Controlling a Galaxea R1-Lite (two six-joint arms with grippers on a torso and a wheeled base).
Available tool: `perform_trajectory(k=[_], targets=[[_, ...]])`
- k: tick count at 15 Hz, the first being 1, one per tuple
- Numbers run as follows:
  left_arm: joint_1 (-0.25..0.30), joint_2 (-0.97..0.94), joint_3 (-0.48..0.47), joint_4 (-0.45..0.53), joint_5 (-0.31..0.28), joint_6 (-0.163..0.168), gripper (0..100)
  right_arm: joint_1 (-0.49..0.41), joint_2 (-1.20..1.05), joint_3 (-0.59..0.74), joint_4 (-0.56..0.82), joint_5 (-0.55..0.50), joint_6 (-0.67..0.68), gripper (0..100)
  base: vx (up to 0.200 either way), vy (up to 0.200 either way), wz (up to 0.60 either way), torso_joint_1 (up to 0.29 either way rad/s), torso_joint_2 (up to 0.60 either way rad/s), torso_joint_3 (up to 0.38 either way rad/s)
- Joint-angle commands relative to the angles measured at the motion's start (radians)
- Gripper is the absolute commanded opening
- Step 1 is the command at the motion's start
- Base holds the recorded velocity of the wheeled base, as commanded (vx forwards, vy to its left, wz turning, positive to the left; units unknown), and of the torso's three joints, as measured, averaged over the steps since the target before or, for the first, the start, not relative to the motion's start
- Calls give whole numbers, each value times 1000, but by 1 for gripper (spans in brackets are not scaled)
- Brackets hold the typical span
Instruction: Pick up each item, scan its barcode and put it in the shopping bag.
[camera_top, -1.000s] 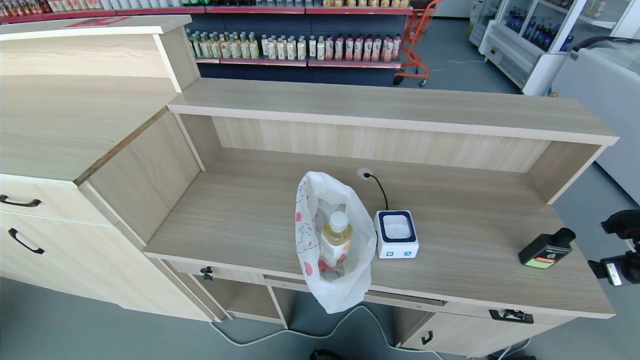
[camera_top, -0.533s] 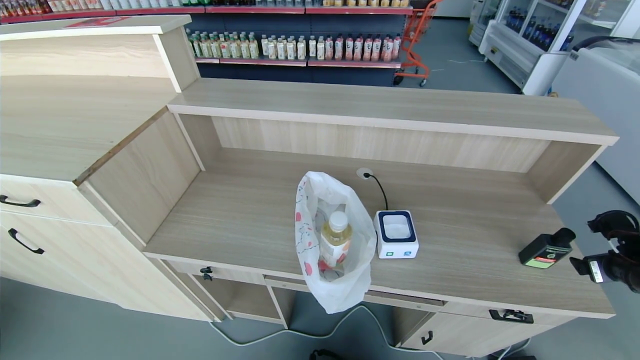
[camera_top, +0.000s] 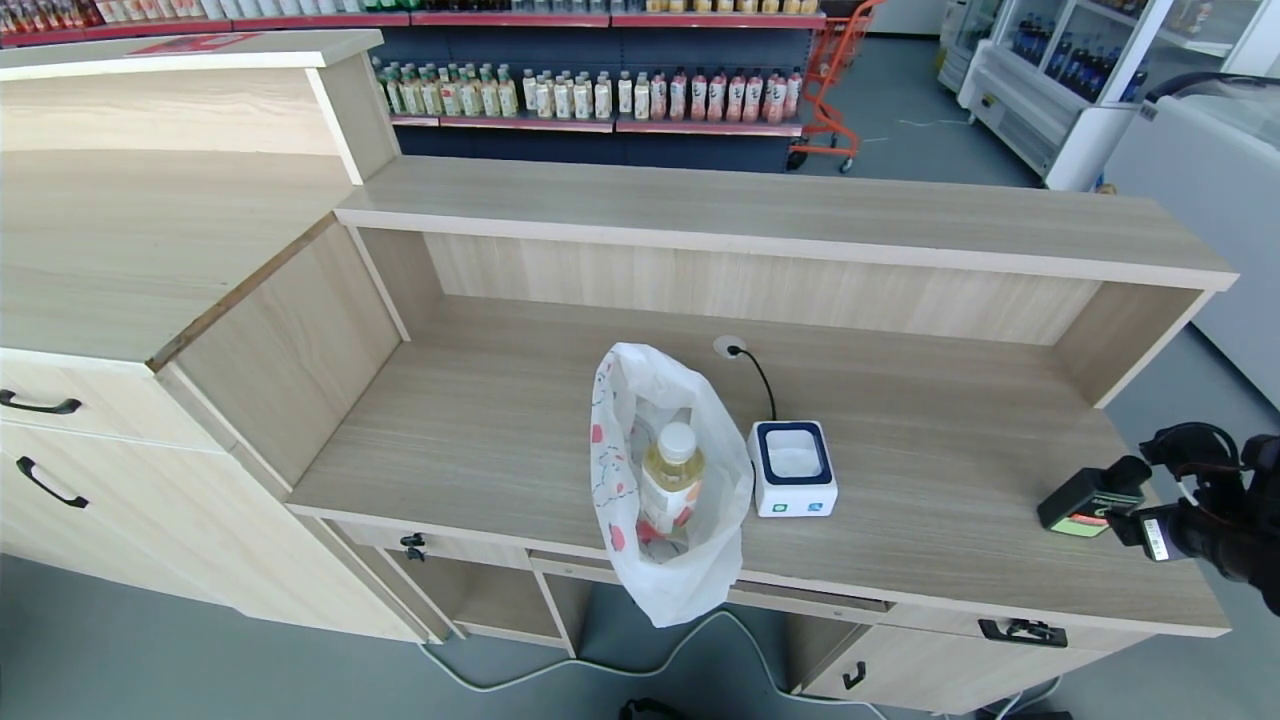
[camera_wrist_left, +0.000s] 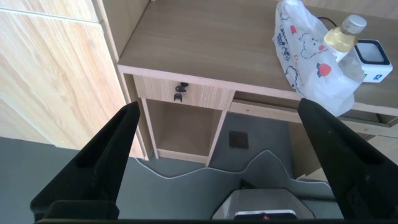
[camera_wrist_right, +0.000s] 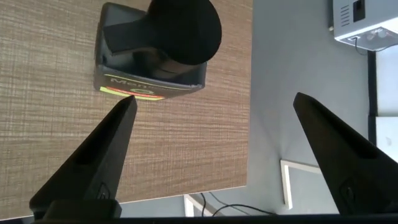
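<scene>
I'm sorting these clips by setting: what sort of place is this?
Most likely a small shop's checkout. The wooden counter carries a barcode scanner and a shopping bag with a bottle in it. Shelves of bottled drinks and glass-fronted coolers stand behind.

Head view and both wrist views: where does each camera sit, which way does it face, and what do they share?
Head view: on the head, facing forward and down at the counter; right arm at the right edge.
Left wrist view: before the counter, facing floor and shopping bag; open left gripper shows.
Right wrist view: above the counter's right end, facing down on the dark bottle; open right gripper shows.
Shared: head and left wrist, the bag; head and right wrist, the bottle.
</scene>
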Motion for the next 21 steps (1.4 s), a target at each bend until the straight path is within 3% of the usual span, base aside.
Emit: perform_trajectory(k=[1,16,17,21], targets=[[0,0,0,0,0,0,100,17,24,-12,-17,1,18,100,0,0,0,0,0,0],[0,0,0,0,0,0,100,109,162,-121,-85,1,149,100,0,0,0,0,0,0],[0,0,0,0,0,0,100,115,166,-121,-85,1,149,0,0,0,0,0,0,0],[0,0,0,0,0,0,100,139,180,-120,-109,-2,141,0,0,0,0,0,0,0]])
